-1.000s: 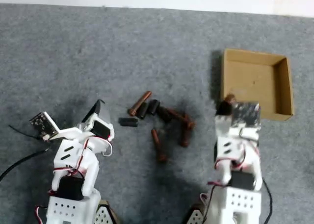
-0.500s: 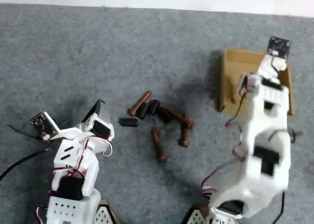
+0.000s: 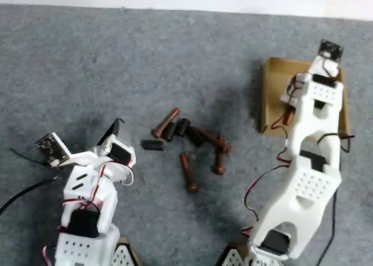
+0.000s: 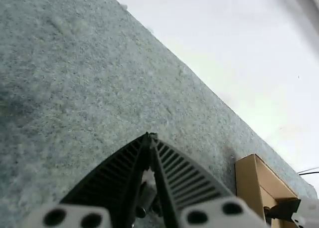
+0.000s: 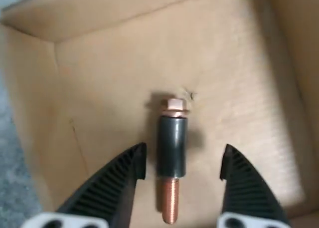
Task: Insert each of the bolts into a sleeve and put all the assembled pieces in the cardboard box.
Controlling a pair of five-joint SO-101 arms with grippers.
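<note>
An assembled piece [image 5: 172, 145], a copper bolt in a black sleeve, lies on the floor of the cardboard box [image 5: 99, 88]. My right gripper [image 5: 184, 148] is open just above it, one finger on each side, not touching. From above, the right arm [image 3: 315, 120] stretches over the cardboard box [image 3: 271, 97]. Loose copper bolts [image 3: 187, 171] and black sleeves [image 3: 153, 145] lie in a cluster at the middle of the grey mat. My left gripper [image 3: 116, 126] is shut and empty, left of that cluster; its closed tips [image 4: 148, 136] stand above bare mat.
The box's walls [image 5: 284, 48] rise close around the right gripper. One sleeve [image 3: 165, 122] lies nearest the left gripper. The mat's far edge meets a white surface [image 4: 239, 48]. Open mat lies beyond the cluster and to its left.
The right arm swung from in front of the box to over it, carrying the assembled piece. The piece now lies on the box floor, out of the gripper. The left arm stayed still.
</note>
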